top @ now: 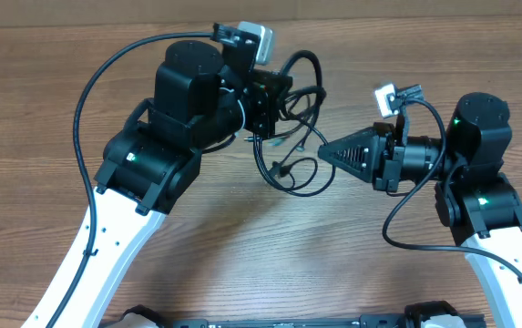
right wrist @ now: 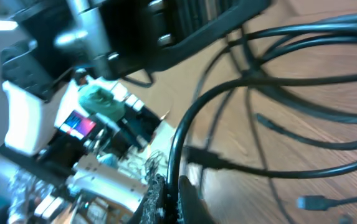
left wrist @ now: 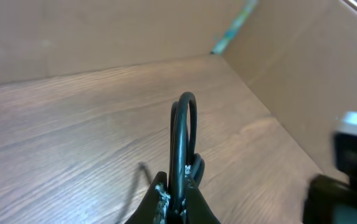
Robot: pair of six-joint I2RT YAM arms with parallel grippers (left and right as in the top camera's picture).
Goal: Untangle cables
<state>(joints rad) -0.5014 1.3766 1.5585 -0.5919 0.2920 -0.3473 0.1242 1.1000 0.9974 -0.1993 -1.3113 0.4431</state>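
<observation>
Left gripper [left wrist: 179, 198] and right gripper [right wrist: 167, 190] both pinch cables [top: 290, 146] bunched between them, likely set to draw them apart.

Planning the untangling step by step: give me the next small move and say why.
Both grippers look clamped: the left gripper pinches a black loop, and the right gripper pinches a strand of the knot of cables between them. Probably ease the right gripper slightly away from the left, to see which strands tighten and which slide free.
</observation>
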